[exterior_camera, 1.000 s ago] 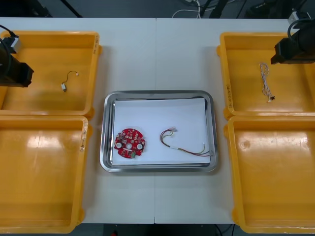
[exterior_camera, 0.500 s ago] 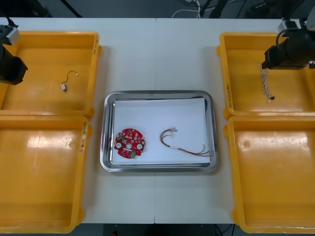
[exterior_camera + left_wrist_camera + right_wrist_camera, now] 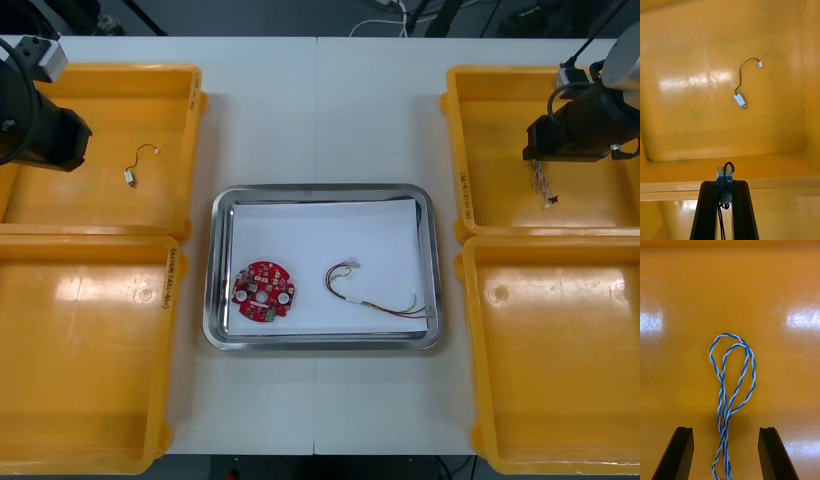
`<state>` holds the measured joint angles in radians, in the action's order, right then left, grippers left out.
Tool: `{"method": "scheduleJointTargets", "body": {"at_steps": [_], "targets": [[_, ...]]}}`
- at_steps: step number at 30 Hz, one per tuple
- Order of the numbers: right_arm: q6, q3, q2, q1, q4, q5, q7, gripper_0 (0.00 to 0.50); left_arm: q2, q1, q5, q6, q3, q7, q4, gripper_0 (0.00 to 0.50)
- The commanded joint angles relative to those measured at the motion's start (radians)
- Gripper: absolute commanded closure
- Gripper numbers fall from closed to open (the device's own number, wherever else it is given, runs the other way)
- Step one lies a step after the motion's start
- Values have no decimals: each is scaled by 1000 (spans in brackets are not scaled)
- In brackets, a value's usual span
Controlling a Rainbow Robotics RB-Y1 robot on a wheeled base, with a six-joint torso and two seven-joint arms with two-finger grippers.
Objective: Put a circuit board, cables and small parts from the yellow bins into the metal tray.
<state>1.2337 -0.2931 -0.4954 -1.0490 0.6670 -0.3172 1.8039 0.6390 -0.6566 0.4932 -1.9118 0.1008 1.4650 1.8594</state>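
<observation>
My left gripper (image 3: 725, 183) is shut on a small metal part (image 3: 724, 179) with a black cable, held above the far left yellow bin. The left arm (image 3: 40, 130) hangs over the far left bin (image 3: 100, 76). A second small metal part on a black cable (image 3: 138, 165) (image 3: 739, 100) lies on that bin's floor. My right gripper (image 3: 725, 430) is open, its fingers (image 3: 680, 450) either side of the twisted blue and white cable (image 3: 730, 390) (image 3: 541, 180) in the far right bin (image 3: 455, 150). The metal tray (image 3: 222, 340) holds a red circuit board (image 3: 263, 292) and a red and yellow cable (image 3: 375, 296).
The near left bin (image 3: 172, 300) and near right bin (image 3: 470, 350) have nothing in them. White table (image 3: 320, 110) runs between the bins, beyond and in front of the tray. The right arm (image 3: 580, 125) hangs over the far right bin.
The right arm has moved down, onto the blue and white cable. The left arm has shifted a little to the right over its bin.
</observation>
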Motion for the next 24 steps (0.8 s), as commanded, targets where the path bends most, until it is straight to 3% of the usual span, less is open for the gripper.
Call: {"method": "scheduleJointTargets", "body": {"at_steps": [1,14,16,18,21,24], "targets": [[-40,23,14,-42,-23,9,-21,0,-59,-5,-10,-8,-15,-100,47,500],[-80,35,12,-16,-44,-3,-6,5,-162,-90,2,-8,-204,-206,31,500],[-86,40,14,-8,-44,-10,-5,44,-170,-100,10,-8,-230,-229,29,500],[-95,43,12,-2,-44,-20,0,123,-182,-106,18,-8,-262,-259,26,500],[-97,43,14,0,-44,-23,5,357,-191,-107,28,-8,-305,-296,23,500],[-97,43,14,0,-44,-28,12,427,-199,-107,28,-8,-349,-318,18,500]]}}
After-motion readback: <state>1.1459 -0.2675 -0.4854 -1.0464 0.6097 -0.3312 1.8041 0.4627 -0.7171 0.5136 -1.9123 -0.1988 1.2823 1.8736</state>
